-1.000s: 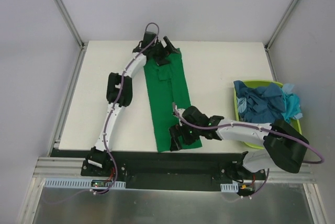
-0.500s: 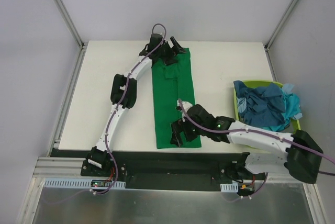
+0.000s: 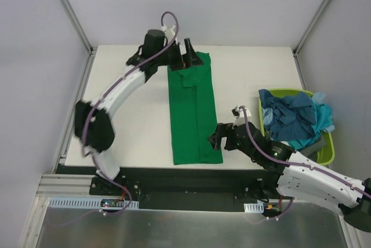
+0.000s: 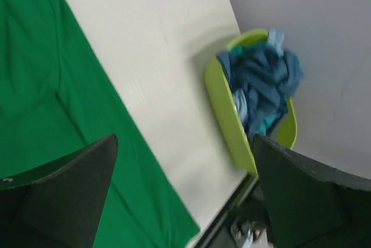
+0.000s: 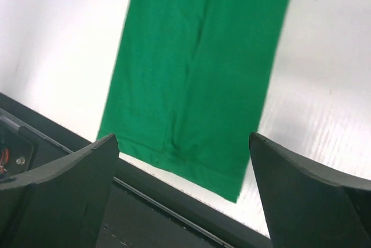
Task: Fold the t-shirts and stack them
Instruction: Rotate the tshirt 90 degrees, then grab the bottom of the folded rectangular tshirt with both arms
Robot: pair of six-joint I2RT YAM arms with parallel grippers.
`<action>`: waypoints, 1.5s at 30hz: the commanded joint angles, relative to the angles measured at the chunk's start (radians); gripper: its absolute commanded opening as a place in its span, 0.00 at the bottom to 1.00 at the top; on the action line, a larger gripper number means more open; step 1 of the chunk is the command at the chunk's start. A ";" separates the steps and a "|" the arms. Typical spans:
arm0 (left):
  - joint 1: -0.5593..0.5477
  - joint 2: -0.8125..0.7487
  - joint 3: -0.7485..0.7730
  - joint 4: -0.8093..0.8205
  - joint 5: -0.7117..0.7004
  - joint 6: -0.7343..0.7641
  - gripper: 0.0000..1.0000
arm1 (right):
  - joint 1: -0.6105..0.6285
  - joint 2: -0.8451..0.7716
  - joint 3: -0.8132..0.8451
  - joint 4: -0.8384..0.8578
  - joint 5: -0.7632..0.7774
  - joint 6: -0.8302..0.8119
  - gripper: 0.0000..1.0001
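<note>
- L gripper: over the far end of the table, at the collar end of the green t-shirt. Wrist cam shows fingers wide apart w/ nothing betw. them. It's raised well clear of the cloth.
- green t-shirt: flat, mid-table, a long narrow strip running far to near. Both sides are folded in lengthwise and the hem end sits at the near edge.
- R gripper: just beside the strip's near R corner, looks clear of the cloth. Wrist cam shows fingers spread and empty, hem end in view beyond them.
- basket: at R edge of table, holds the teal-blue and turquoise t-shirts in a crumpled heap. Can't count them.
- Progress: early. Shirt 1 has its lengthwise folds only.
- Left to do: crosswise folds on the strip, then set it down as the stack base. After that each basket shirt gets pulled out, spread, folded and stacked. No stack yet.
</note>
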State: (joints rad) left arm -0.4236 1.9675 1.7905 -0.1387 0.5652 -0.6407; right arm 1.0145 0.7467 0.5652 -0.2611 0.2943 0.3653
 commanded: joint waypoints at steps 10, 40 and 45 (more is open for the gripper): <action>-0.289 -0.918 -1.172 -0.053 -0.393 -0.160 0.99 | -0.025 -0.047 -0.116 -0.165 -0.040 0.172 0.96; -0.415 -0.631 -1.244 -0.052 -0.327 -0.228 0.22 | -0.045 0.210 -0.143 -0.110 -0.080 0.273 0.84; -0.419 -0.611 -1.240 -0.052 -0.323 -0.228 0.00 | -0.045 0.244 -0.156 -0.063 -0.129 0.265 0.71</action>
State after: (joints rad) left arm -0.8322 1.3373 0.5484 -0.1692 0.2420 -0.8677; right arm 0.9718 0.9695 0.4248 -0.3771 0.2089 0.6193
